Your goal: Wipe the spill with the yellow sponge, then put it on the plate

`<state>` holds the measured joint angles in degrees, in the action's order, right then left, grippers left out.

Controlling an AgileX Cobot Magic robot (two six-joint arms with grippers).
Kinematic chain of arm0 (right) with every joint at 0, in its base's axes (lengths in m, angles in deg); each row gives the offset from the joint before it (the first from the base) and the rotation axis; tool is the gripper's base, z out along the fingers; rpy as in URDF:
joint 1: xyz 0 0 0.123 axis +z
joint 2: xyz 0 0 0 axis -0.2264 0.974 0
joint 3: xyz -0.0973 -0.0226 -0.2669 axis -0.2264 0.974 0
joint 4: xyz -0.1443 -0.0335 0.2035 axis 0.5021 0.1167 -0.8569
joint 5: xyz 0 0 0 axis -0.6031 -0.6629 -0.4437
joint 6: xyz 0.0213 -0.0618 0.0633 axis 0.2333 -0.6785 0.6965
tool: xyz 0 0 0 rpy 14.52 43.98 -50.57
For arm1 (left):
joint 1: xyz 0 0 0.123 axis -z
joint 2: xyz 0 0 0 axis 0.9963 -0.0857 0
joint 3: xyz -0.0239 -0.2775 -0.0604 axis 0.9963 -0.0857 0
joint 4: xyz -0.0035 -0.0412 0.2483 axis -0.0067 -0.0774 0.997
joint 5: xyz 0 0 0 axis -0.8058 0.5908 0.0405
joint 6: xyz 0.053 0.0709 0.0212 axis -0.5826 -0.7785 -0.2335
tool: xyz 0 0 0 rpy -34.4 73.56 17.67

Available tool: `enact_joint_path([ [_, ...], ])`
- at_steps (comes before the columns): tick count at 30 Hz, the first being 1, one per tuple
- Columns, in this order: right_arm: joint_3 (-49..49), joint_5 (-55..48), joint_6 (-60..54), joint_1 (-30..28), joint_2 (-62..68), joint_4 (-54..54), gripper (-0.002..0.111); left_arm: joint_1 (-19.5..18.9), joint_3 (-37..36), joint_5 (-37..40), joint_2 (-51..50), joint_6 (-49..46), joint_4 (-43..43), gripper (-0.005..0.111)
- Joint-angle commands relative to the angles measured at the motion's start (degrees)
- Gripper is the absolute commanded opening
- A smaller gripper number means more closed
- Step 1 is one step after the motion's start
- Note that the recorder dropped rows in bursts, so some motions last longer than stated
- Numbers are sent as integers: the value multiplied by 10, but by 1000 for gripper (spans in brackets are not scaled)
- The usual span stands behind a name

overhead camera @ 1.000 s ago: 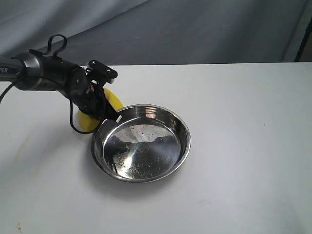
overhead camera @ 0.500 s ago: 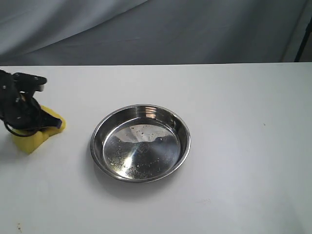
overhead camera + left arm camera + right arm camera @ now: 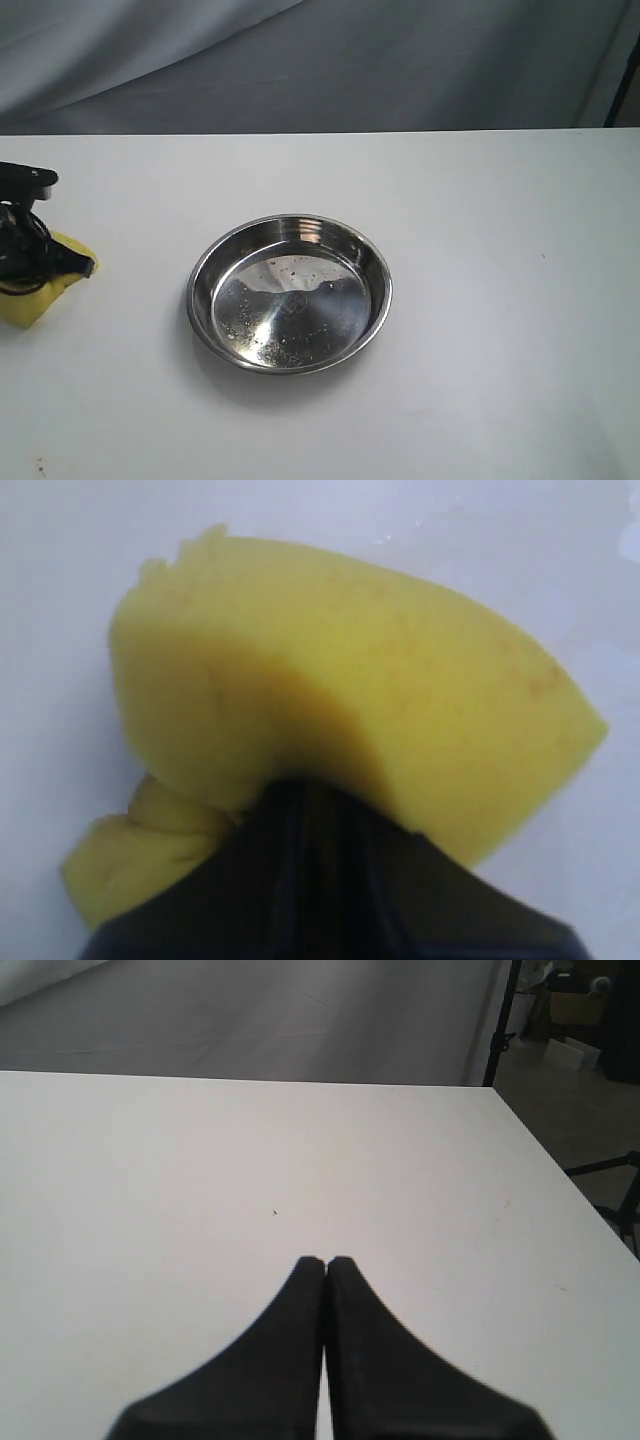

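Observation:
At the far left edge of the exterior view, my left gripper (image 3: 62,266) is shut on the yellow sponge (image 3: 28,303), which rests on or just above the white table. In the left wrist view the squeezed, bent sponge (image 3: 340,670) fills the frame ahead of the dark jaws of the left gripper (image 3: 310,792). The shiny steel plate (image 3: 290,220) sits in the middle of the table, apart from the sponge, with only specks in it. The spill does not show. My right gripper (image 3: 325,1261) is shut on nothing over bare table and is out of the exterior view.
A grey cloth backdrop (image 3: 320,60) hangs behind the white table (image 3: 500,300). The right wrist view shows the table's far corner (image 3: 495,1090) and a dark stand leg (image 3: 498,1020) beyond it.
My left gripper has carried the sponge leftward, from the plate's left rim out to the left edge of the exterior view. The plate has not moved.

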<state>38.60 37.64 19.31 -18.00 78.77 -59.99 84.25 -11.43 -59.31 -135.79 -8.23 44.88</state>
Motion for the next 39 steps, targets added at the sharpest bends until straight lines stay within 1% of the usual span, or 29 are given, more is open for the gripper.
enact_joint_path([
  [1, 2, 1, 1, -2, -3, 6, 0, 84, -72, 201, -55, -26, -30, 0],
  [6, 2, 1, 1, -2, -3, 6, 0, 182, -72, 225, -55, -54, -41, 0],
  [11, 2, 1, 1, -2, -3, 6, 0, 254, -72, 227, -55, -64, -41, 0],
  [14, 2, 1, 1, -2, -3, 6, 0, 276, -72, 227, -55, -71, -43, 0],
  [17, 2, 1, 1, -2, -3, 6, 0, 276, -72, 228, -55, -71, -43, 0],
  [19, 2, 1, 1, -2, -3, 6, 0, 268, -72, 231, -55, -71, -39, 0],
  [22, 2, 1, 1, -2, -3, 6, 0, 240, -72, 242, -55, -68, -24, 0],
  [25, 2, 1, 1, -2, -3, 6, 0, 192, -73, 249, -55, -68, -21, 0],
  [30, 2, 1, 1, -2, -3, 6, 0, 103, -73, 228, -55, -64, -41, 0],
  [35, 2, 1, 1, -2, -3, 6, 0, 23, -73, 222, -55, -10, -40, 0],
  [37, 2, 1, 1, -2, -3, 6, 0, -2, -73, 226, -55, 11, -40, 0],
  [39, 2, 1, 1, -2, -3, 6, 0, -12, -73, 238, -55, 20, -42, 0],
])
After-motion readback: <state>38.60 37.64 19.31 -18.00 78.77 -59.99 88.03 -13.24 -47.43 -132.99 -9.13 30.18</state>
